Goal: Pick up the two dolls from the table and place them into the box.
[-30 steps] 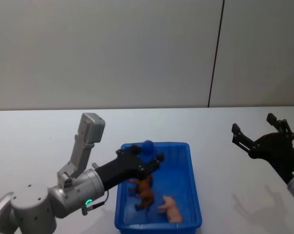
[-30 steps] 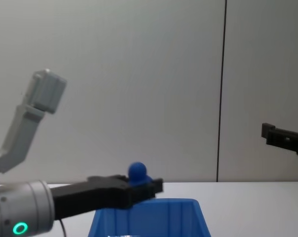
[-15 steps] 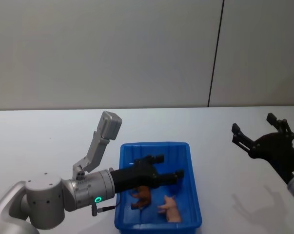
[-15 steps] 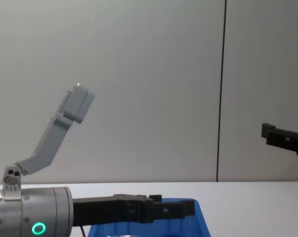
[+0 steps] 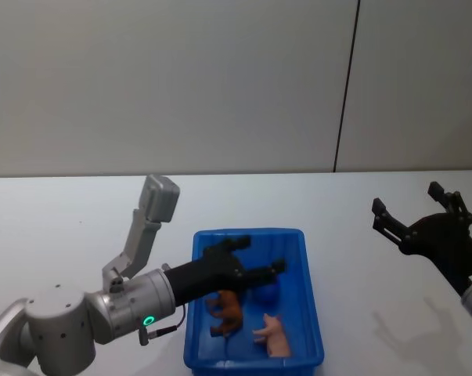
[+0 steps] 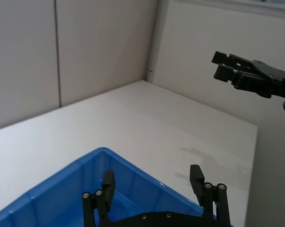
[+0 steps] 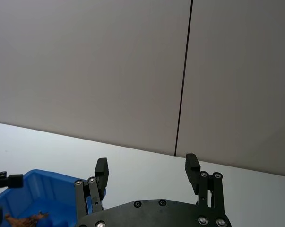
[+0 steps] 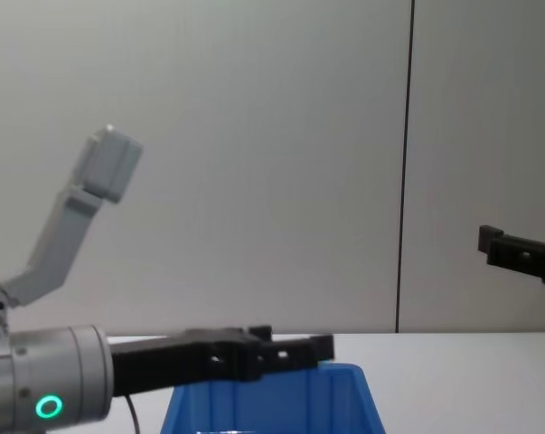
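Blue plastic box [image 5: 310,313] sits on the white table [image 5: 63,227], just in front of the robot, slightly left of centre. Inside it in the head view: a reddish-brown furry doll [image 5: 226,311] toward the near-left part of the floor, and a pink doll [image 5: 273,335] beside it, nearer the front wall. A small dark blue object [image 5: 268,293] lies just behind them, under the left gripper — too blurred to say what it is.

Left gripper [image 5: 255,262] reaches in from the lower left and hovers over the box, above the brown doll. Fingers spread apart, nothing between them; the left wrist view confirms it — two black fingertips [image 6: 107,182] wide apart over the blue rim [image 6: 133,165]. In the chest view the gripper [image 8: 290,348] hangs level just above the box's top edge [image 8: 272,375].

Right gripper [image 5: 412,211] is held up over the table at the right, well apart from the box. Fingers open and empty; the right wrist view shows both fingertips [image 7: 101,166] spread, with the box's corner [image 7: 33,187] and a bit of the brown doll [image 7: 24,220] off to one side. It also shows at the right edge of the chest view [image 8: 512,253], and far off in the left wrist view [image 6: 232,71].

Grey-white wall [image 5: 181,86] with a dark vertical seam [image 5: 345,86] stands behind the table.
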Motion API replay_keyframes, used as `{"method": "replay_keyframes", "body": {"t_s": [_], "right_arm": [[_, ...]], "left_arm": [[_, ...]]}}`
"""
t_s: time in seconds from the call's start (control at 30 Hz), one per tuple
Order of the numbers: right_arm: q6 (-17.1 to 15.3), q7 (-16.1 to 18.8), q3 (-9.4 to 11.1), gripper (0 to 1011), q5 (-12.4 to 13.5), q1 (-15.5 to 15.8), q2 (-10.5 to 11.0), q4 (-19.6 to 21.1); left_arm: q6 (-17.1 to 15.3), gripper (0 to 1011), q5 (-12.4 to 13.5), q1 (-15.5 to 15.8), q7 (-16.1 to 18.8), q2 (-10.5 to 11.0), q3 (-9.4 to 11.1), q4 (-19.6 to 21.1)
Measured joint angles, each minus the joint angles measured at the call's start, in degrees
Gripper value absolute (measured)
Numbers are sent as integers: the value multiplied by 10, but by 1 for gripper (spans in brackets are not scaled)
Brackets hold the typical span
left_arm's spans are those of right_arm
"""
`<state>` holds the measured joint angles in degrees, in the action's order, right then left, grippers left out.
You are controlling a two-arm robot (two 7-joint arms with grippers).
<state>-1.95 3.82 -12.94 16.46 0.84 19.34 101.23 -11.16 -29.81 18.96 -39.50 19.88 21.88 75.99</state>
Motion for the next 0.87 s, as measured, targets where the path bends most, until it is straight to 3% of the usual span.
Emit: {"method": "replay_keyframes", "body": {"t_s": [0.67, 0.87], "right_arm": [[0, 0, 0, 1001, 0, 0, 0, 0], [0, 0, 0, 1001, 0, 0, 0, 0]], "left_arm": [[142, 1002, 3, -83, 175, 47, -17, 122], [141, 1002, 7, -82, 179, 47, -16, 122]]}}
